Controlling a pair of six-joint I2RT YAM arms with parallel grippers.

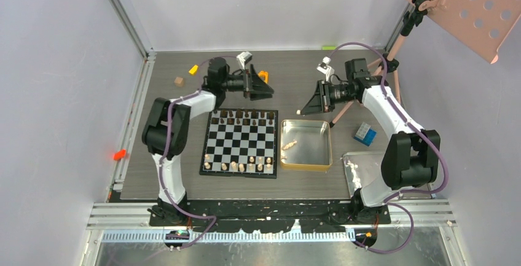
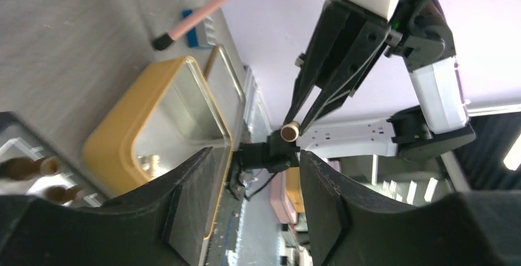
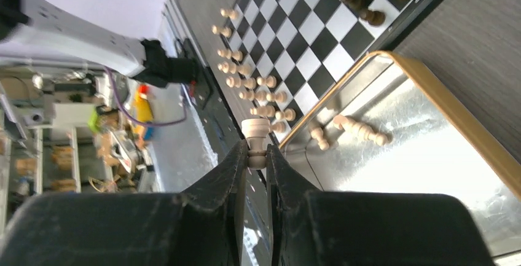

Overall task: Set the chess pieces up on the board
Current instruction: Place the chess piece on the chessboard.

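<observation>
My right claw (image 3: 257, 155), nearest, is clenched on a pale chess piece (image 3: 255, 129) whose long axis runs out past the fingertips. The board (image 3: 289, 39) lies to the left, beside the tin (image 3: 454, 112). My left claw (image 2: 257, 155), released and empty, faces the piece and is judged nearer the board.

The flat black-and-white checkered board (image 1: 241, 140) lay open mid-field between dark brown wooden pieces (image 1: 244, 116) far and pale tan wooden pieces (image 1: 241, 166) near; a gold metal tin (image 1: 305, 168) flanked its right.
</observation>
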